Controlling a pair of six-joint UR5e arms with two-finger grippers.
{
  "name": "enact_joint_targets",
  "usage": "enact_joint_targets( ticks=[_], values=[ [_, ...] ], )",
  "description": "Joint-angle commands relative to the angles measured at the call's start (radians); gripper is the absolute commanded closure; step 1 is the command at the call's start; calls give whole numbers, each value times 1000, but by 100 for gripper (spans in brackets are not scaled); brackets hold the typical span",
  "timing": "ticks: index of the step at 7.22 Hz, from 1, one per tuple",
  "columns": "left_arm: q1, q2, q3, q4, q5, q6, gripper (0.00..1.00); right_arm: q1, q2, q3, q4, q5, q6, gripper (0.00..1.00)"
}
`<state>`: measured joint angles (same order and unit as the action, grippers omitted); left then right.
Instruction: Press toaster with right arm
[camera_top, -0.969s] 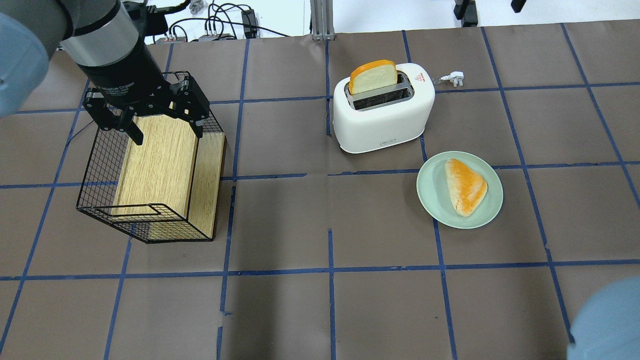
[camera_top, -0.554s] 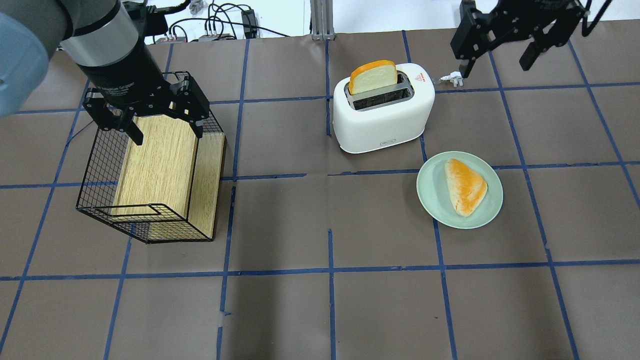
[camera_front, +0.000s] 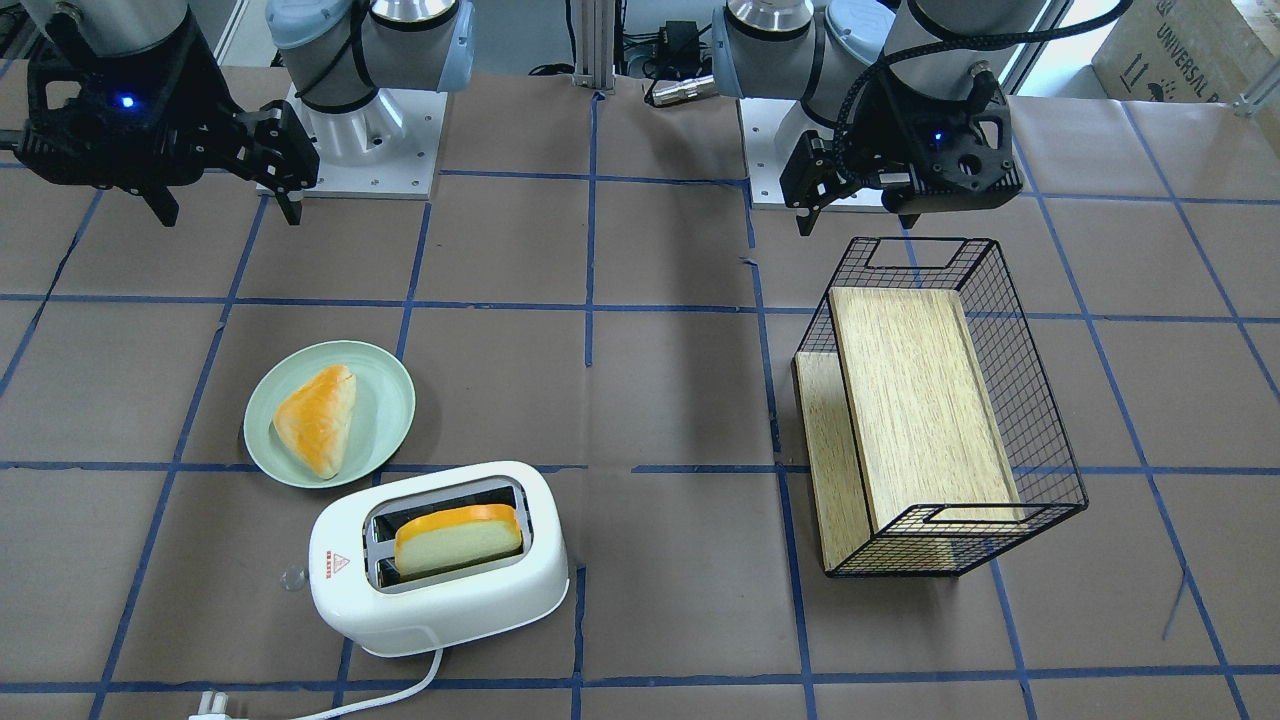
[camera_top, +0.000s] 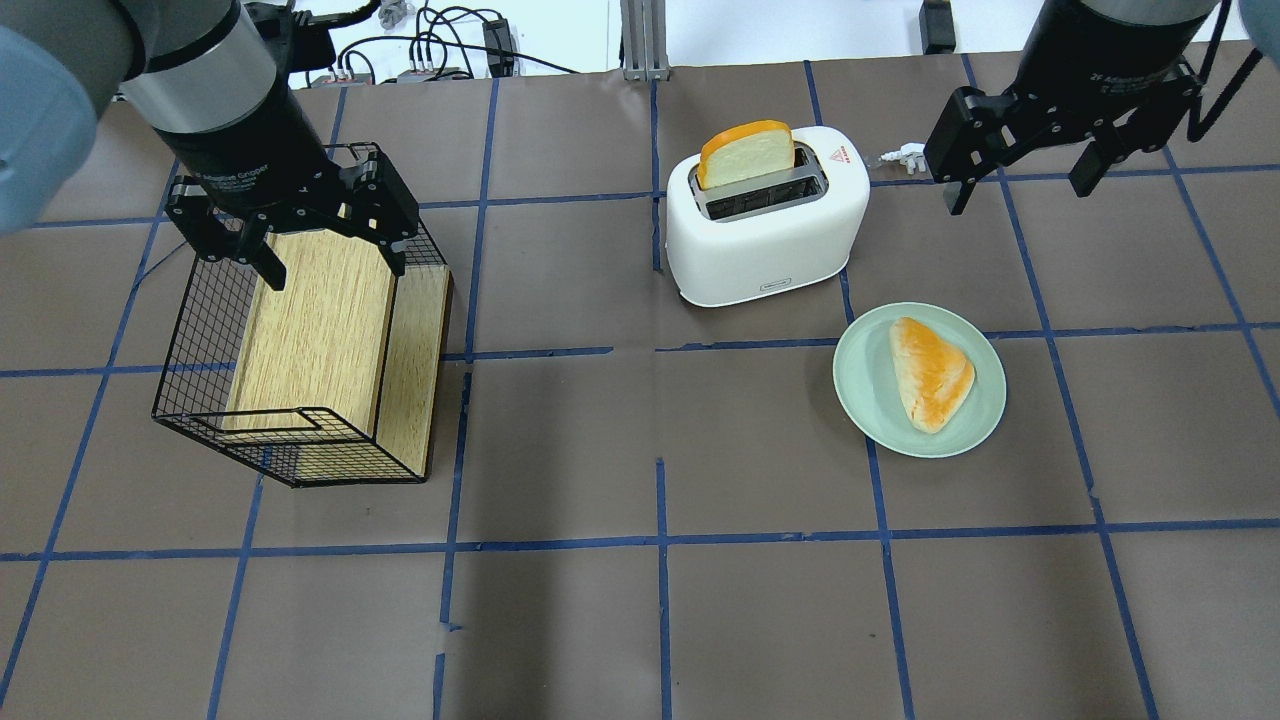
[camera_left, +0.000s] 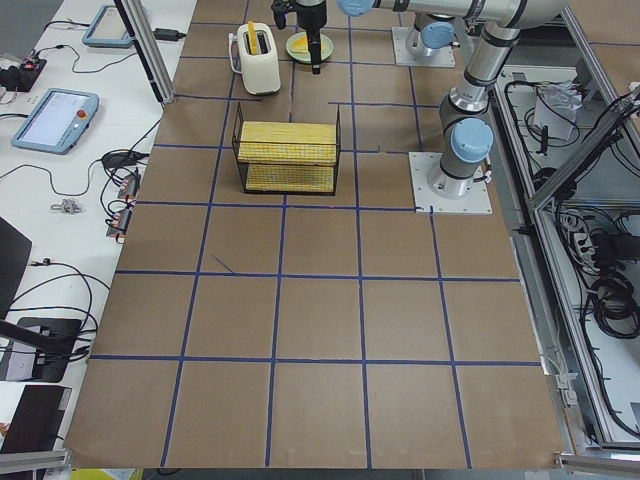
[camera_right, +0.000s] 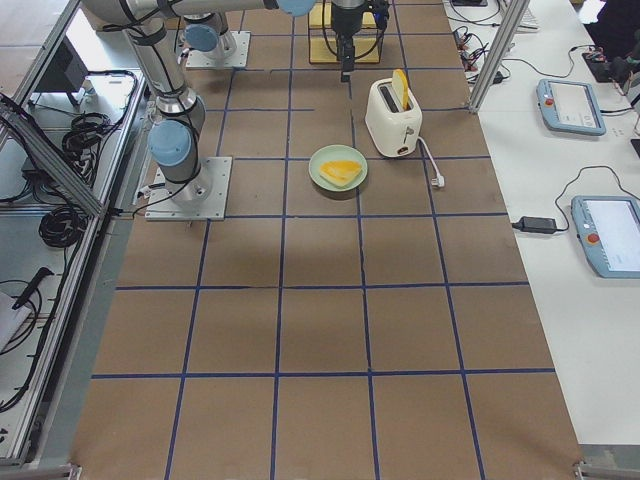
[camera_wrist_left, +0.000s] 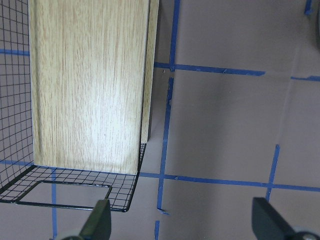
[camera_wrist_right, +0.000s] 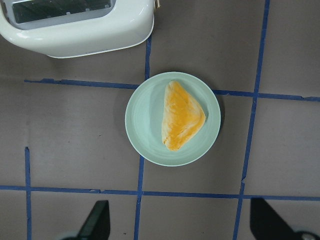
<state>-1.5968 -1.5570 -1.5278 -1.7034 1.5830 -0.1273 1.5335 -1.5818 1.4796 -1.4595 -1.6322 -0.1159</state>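
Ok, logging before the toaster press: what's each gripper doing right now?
Left gripper: open, holding nothing.
Right gripper: open, holding nothing.

this was a robotics lab, not a kitchen. my right arm (camera_right: 170, 143) stood on a metal base plate (camera_right: 205, 200) screwed to a big table (camera_left: 320, 330) that was covered in brown paper and ruled into squares with blue tape (camera_top: 660, 540). aluminium frame posts (camera_right: 497, 50) edged it. teach pendants (camera_right: 608, 235) lay on a white bench (camera_right: 560, 160) alongside. bundles of cables (camera_left: 610, 290) hung by the frame, and a cardboard box (camera_front: 1180, 45) printed "universal" sat beyond the table.
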Motion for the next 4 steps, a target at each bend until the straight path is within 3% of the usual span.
enact_joint_targets(
  ticks=[1, 4],
  values=[
    [0, 0, 0, 1, 0, 0, 0, 0, 2, 11, 2, -3, 1, 0],
    [0, 0, 0, 1, 0, 0, 0, -3, 5, 18, 7, 2, 1, 0]
  ],
)
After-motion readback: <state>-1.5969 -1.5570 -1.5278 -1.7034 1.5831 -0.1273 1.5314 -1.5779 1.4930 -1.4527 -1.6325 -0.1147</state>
